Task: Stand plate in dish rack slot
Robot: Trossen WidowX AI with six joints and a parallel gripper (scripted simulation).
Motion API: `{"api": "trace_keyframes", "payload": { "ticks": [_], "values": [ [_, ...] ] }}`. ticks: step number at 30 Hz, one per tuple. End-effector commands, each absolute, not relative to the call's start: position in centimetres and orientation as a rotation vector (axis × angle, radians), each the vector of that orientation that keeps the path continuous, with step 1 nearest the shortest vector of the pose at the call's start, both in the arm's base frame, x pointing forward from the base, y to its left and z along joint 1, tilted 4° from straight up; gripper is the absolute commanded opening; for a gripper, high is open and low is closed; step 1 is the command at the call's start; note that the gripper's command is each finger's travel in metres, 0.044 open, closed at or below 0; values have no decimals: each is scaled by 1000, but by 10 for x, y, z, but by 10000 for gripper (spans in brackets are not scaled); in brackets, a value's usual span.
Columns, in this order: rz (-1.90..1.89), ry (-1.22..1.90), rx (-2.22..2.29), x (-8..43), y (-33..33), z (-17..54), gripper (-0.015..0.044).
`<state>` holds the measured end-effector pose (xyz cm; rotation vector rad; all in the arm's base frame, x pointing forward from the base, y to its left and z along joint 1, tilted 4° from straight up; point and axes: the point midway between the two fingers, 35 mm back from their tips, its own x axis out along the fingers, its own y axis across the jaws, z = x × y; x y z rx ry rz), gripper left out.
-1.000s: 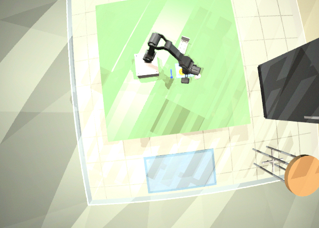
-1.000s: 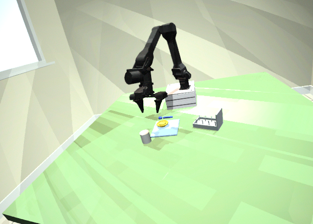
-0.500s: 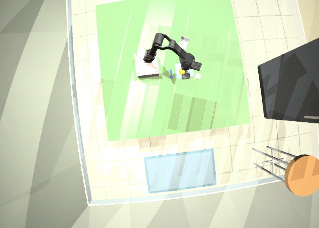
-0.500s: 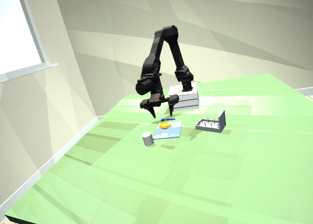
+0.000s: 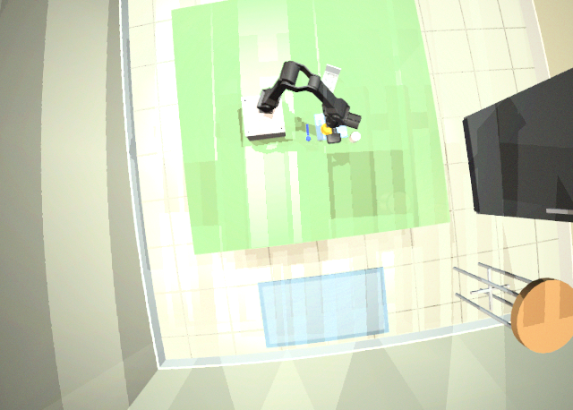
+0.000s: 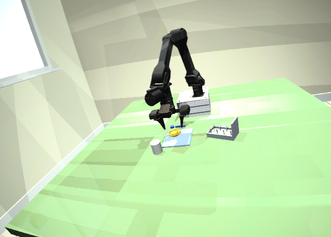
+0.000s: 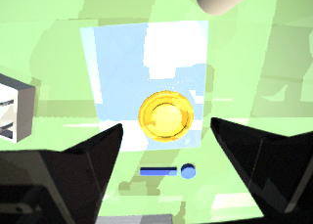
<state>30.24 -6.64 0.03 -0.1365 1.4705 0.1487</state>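
While gripper [image 7: 166, 136] hangs spread wide and empty above plate [image 7: 165, 116], watch your descent. Plate lies flat on blue mat [image 7: 122, 72], near edge: fingers may skid off low rim or push it. Spoon [image 7: 167, 171] just beside; you could snag it. Count: one plate, one mat, one spoon, one cup [image 6: 156, 146], one dish rack [image 6: 223, 130] well right.

the arm's tool [image 5: 331, 130] hangs over the yellow plate [image 5: 326, 129], beside a white cup [image 5: 355, 137].
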Motion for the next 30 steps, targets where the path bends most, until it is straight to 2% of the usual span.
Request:
{"api": "trace_keyframes", "payload": {
  "ticks": [1,21,23,30],
  "values": [
    [149,1479,-142,301,-67,-8,400],
    [149,1480,-142,301,-68,-37,400],
    [149,1480,-142,301,-68,-37,348],
    [149,1480,-142,301,-68,-37,339]
  ]
}}
